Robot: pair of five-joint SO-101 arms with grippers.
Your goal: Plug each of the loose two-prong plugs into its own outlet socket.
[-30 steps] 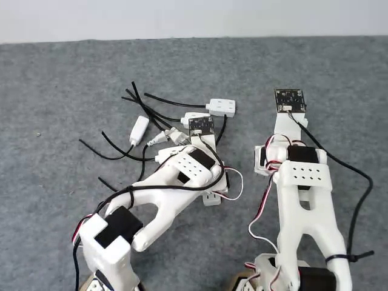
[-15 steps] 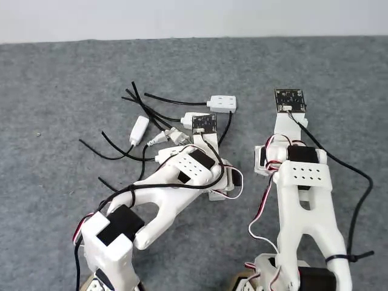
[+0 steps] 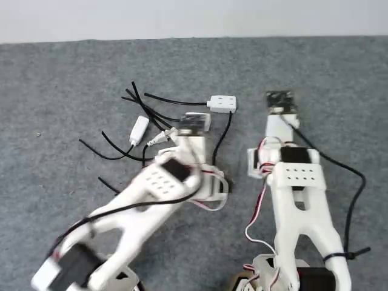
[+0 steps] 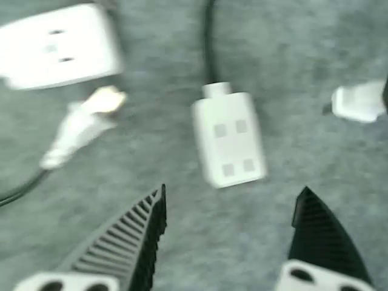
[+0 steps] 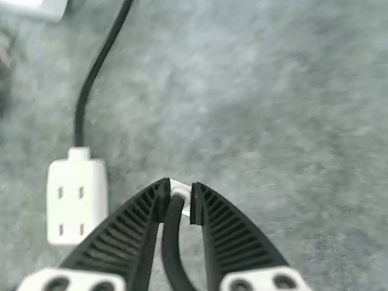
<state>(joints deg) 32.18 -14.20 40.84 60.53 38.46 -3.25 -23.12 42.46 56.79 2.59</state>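
My left gripper (image 4: 233, 190) is open, its black fingers either side of a white outlet socket (image 4: 229, 138) lying on the grey carpet just ahead of the tips. A second socket (image 4: 59, 43) and a loose white two-prong plug (image 4: 82, 127) lie farther off. In the high view the left arm (image 3: 163, 179) ends over a socket (image 3: 197, 119). Nearby are another socket (image 3: 221, 103) and two loose plugs (image 3: 139, 129) (image 3: 161, 138). My right gripper (image 5: 177, 187) is shut on a black cord with a small white end piece (image 5: 179, 195), beside a socket (image 5: 77, 203).
Several black cords (image 3: 142, 106) sprawl across the carpet to the left of the sockets. The right arm (image 3: 297, 182) stands just right of the left one, its wires looping between them. Open carpet lies toward the far edge and the right side.
The left arm has swung, its rear part dropping toward the lower left, with its gripper still by the sockets. The right arm has shifted slightly left.
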